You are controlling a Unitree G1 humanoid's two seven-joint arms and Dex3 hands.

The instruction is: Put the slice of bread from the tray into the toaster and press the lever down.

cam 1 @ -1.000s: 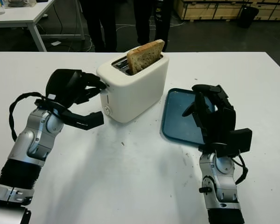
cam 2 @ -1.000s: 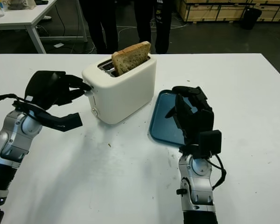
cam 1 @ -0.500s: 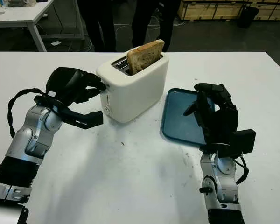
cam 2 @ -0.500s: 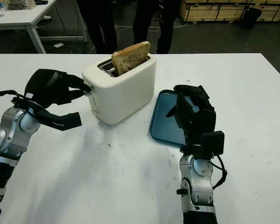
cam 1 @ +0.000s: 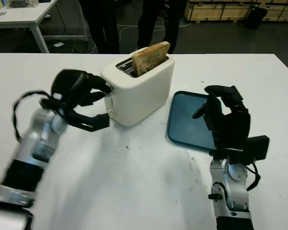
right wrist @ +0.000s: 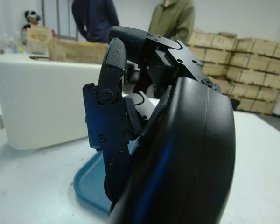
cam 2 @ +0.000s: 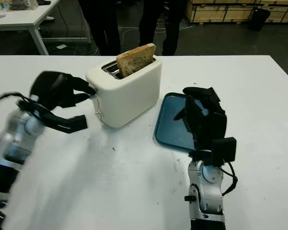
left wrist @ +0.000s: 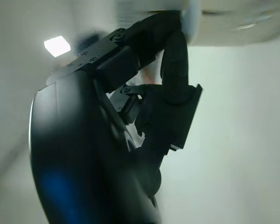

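At the toaster's end face, the left hand [cam 1: 84, 91] has its fingertips on the lever, grasping nothing; the right hand [cam 1: 225, 120] hovers above the one blue tray [cam 1: 185, 127], fingers curled, holding nothing. One bread slice [cam 1: 151, 56] stands in the single white toaster [cam 1: 139, 88]. All this sits on a white table [cam 1: 134, 182]; behind it, dark floor, wooden crates [cam 1: 221, 9] and two people standing [cam 1: 134, 21].

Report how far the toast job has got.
Done: the bread slice stands in the toaster slot and the blue tray holds nothing. In hand: the left hand is at the toaster's lever end, fingertips on the lever. Left: the bread sits high, so the lever is not yet pressed down. The right hand hovers over the tray, curled.
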